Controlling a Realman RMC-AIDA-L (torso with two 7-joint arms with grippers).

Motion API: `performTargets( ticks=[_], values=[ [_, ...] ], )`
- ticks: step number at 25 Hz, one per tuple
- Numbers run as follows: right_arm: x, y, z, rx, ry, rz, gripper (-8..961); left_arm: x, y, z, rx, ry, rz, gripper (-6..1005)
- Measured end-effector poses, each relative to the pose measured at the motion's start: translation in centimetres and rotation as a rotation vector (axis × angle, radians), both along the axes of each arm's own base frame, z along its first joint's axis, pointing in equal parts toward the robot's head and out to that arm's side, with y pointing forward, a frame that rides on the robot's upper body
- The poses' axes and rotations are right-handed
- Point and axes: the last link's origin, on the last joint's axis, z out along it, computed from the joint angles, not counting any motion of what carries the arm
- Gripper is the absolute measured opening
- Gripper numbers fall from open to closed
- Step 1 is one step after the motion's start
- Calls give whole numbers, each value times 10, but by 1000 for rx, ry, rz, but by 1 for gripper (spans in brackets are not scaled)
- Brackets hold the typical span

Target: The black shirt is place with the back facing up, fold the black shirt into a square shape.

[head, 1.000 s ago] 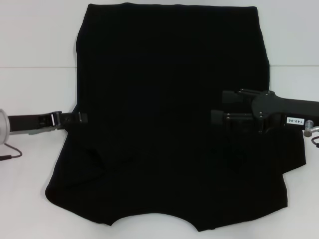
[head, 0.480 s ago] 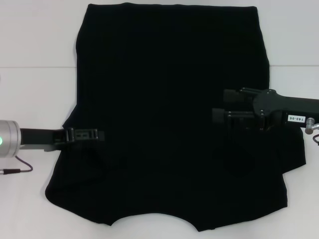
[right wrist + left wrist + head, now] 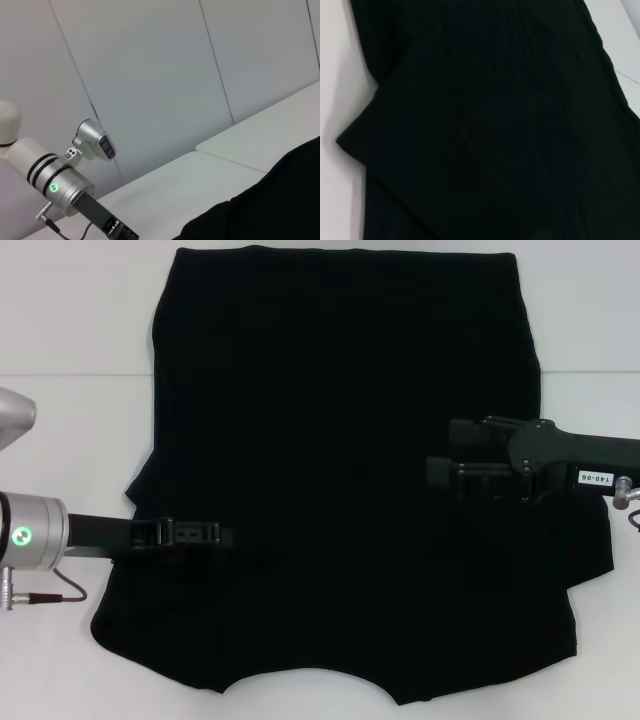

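Observation:
The black shirt (image 3: 340,420) lies spread flat on the white table (image 3: 70,330), plain side up, and fills most of the head view. My left gripper (image 3: 218,534) reaches in low from the left, over the shirt's left part near the sleeve. Over the shirt's right side my right gripper (image 3: 440,452) hovers open, its two black fingers (image 3: 462,430) apart with nothing between them. The left wrist view shows only the shirt (image 3: 495,125), with a folded flap edge, beside a strip of table (image 3: 332,100). In the right wrist view the shirt (image 3: 270,210) shows at one corner.
The left arm's silver wrist (image 3: 30,535), with a green light and a thin cable (image 3: 70,590), lies over the table at the left. The same left arm (image 3: 60,185) also appears in the right wrist view, in front of a grey panelled wall (image 3: 165,75).
My left gripper has moved to the right and nearer, from the shirt's left edge onto the shirt. The right gripper has barely moved.

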Motion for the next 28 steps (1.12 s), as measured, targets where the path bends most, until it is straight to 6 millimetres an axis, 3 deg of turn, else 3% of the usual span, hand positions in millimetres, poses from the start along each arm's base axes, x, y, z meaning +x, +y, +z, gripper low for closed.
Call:
performTargets(
  ticks=[14,28],
  values=[
    [1,-1,2,1,3,0,912,3,10,-9,-7,31,-1,943],
    [3,0,2,7,0,-2,912,11,24,-6,46,46,-22,911]
  ],
)
